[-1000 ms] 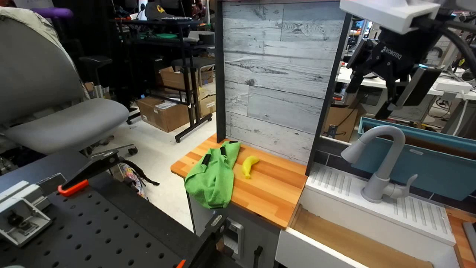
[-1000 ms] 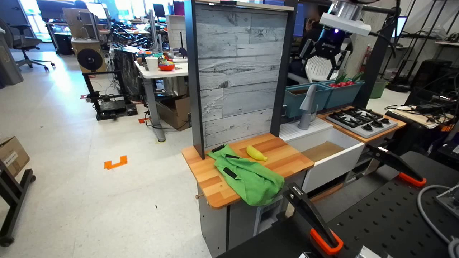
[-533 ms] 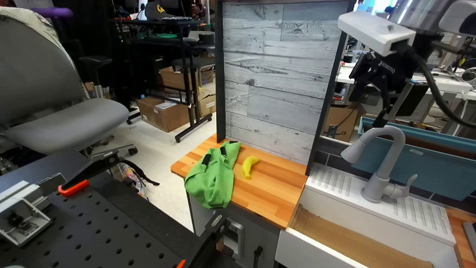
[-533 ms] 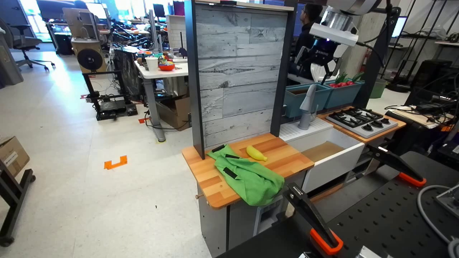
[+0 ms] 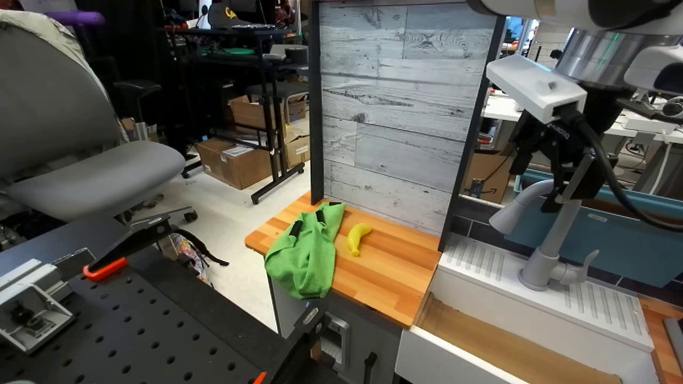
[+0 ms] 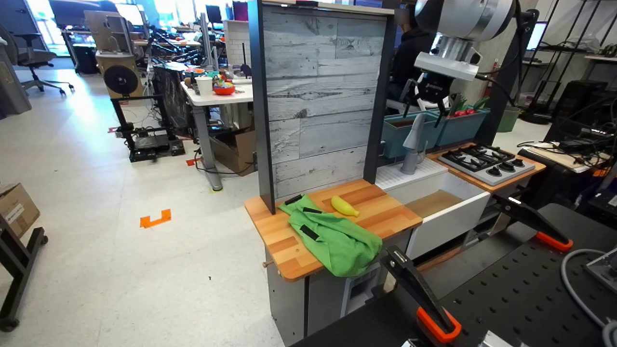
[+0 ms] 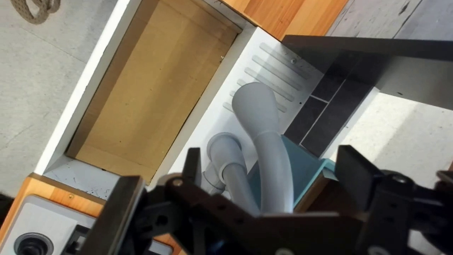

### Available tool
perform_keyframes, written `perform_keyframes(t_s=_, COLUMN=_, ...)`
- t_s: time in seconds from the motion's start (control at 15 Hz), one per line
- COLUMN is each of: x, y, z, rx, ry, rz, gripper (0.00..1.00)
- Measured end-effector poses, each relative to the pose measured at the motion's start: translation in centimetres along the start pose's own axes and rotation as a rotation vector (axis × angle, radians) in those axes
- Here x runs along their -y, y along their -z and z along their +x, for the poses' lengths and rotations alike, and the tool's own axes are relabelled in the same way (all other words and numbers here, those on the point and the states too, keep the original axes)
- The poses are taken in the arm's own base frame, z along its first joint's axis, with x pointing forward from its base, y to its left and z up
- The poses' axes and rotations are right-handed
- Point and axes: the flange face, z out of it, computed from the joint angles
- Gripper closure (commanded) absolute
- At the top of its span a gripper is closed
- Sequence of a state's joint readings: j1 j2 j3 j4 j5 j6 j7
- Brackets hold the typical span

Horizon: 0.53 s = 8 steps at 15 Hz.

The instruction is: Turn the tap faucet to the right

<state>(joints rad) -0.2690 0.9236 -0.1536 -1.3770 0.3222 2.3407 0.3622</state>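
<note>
The tap faucet is light grey with an arched spout and stands on the white ribbed sink ledge; it shows in both exterior views [image 5: 560, 232] [image 6: 414, 137]. Its spout points towards the wooden counter side. My gripper [image 5: 533, 184] is open and sits at the top of the spout's arch, hiding part of it. It also shows above the faucet in an exterior view [image 6: 422, 119]. In the wrist view the spout [image 7: 260, 113] runs up between the two spread fingers [image 7: 270, 152], with a gap to each fingertip. The lever at the base is partly hidden there behind a finger.
A teal planter [image 5: 603, 234] stands right behind the faucet. The white sink basin [image 7: 152, 81] lies in front. A grey wooden panel [image 5: 395, 106] rises beside it. A green cloth [image 5: 307, 256] and a yellow banana [image 5: 357, 238] lie on the counter. A stove [image 6: 487, 161] stands beyond the sink.
My gripper has come down towards the faucet and now overlaps the top of its spout in an exterior view. The gripper stays open. The faucet has not moved.
</note>
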Motion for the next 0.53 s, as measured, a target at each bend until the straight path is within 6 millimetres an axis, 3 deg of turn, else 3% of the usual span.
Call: perform_keyframes(t_s=0.53, x=0.40, y=-1.12, z=0.05, rx=-0.031, ry=0.019, rz=-0.068, gripper=0.97)
